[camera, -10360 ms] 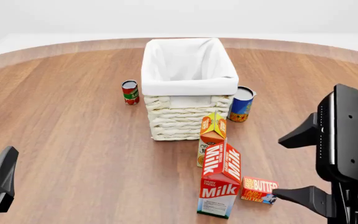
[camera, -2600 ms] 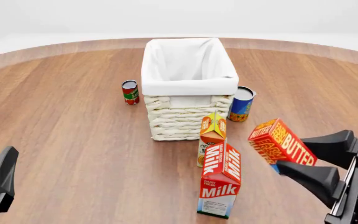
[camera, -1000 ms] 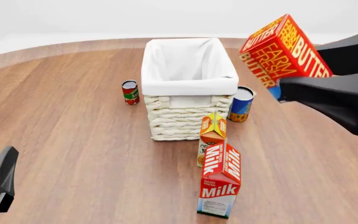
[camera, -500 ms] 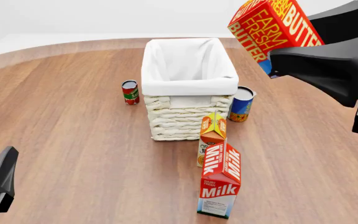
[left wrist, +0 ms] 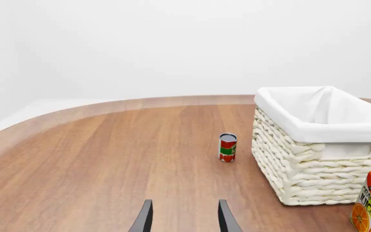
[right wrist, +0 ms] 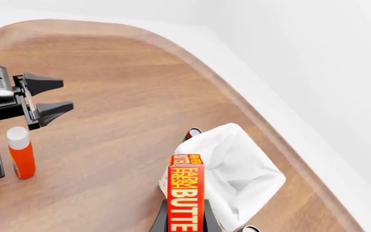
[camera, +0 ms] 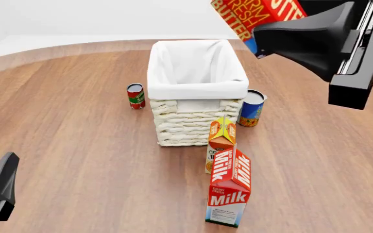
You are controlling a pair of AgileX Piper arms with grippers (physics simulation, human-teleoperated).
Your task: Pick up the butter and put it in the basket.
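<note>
A: Where is the butter (camera: 254, 12) now?

B: High above the table (camera: 70, 121), clamped in the right end effector (camera: 264, 26), up by the basket's (camera: 196, 90) far right corner.

A: And the left end effector (left wrist: 182, 220)?

B: Fingers apart, holding nothing, low near the table's edge.

A: How should the drop go?

B: Carry it over the liner's middle, lower inside the rim, then release; the milk carton (camera: 230, 194) stays well clear.
</note>
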